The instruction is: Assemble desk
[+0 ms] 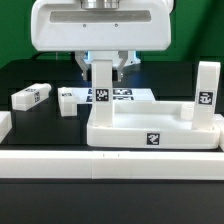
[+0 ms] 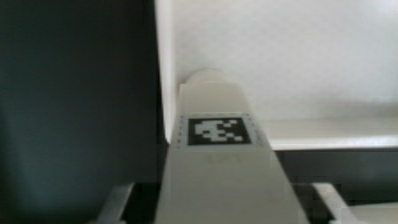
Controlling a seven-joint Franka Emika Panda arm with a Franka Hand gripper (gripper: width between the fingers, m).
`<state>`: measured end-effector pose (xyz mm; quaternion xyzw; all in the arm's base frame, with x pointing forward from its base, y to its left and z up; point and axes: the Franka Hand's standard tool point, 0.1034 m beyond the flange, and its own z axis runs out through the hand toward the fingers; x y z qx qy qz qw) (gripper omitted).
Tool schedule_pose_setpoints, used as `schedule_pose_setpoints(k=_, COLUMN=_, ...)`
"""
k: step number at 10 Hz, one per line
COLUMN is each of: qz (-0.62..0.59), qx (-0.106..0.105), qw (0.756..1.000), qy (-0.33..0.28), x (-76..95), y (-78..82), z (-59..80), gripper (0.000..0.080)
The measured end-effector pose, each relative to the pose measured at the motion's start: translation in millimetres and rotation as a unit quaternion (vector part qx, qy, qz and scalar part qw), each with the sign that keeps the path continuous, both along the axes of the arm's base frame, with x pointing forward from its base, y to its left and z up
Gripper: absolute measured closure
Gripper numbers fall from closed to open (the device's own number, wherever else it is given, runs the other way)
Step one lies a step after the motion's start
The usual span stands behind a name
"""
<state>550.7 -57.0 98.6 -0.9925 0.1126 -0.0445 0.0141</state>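
The white desk top (image 1: 150, 137) lies rim-up at the front of the black table. One leg (image 1: 206, 92) stands upright in the corner on the exterior view's right. My gripper (image 1: 105, 70) hangs over the opposite corner, shut on a second upright leg (image 1: 101, 95) whose lower end rests at that corner. In the wrist view this leg (image 2: 222, 130) runs away from my gripper (image 2: 226, 208), its tag facing the camera and its far tip over the desk top (image 2: 302, 60). A finger (image 2: 132, 200) shows on each side of it.
Two loose white legs (image 1: 32, 96) (image 1: 67, 101) lie on the table at the exterior view's left. The marker board (image 1: 127, 96) lies flat behind the held leg. The arm's large white wrist housing (image 1: 95, 25) fills the upper middle.
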Motion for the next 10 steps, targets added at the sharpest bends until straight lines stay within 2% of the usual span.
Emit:
schedule_pose_setpoints(k=5, qz=-0.172, qx=0.011, qw=0.985, qy=0.003, x=-3.3, y=-12.6, z=-0.2, gripper=0.0507)
schedule_pose_setpoints(k=6, qz=-0.192, qx=0.012, qw=0.981, qy=0.003, x=-3.5, y=-14.6, z=-0.2, gripper=0.0475)
schedule_pose_setpoints(k=7, qz=-0.191, qx=0.012, qw=0.981, qy=0.003, x=-3.3, y=-13.3, z=-0.3, gripper=0.0339)
schedule_pose_setpoints(k=8, qz=-0.189, qx=0.012, qw=0.982, qy=0.003, x=-3.3, y=-13.2, z=-0.3, gripper=0.0339)
schedule_pose_setpoints(k=9, qz=-0.189, qx=0.013, qw=0.982, qy=0.004, x=-3.2, y=-12.6, z=0.4, gripper=0.0195)
schedule_pose_setpoints(k=10, qz=-0.188, qx=0.018, qw=0.982, qy=0.008, x=-3.6, y=-9.0, z=5.9, gripper=0.0164)
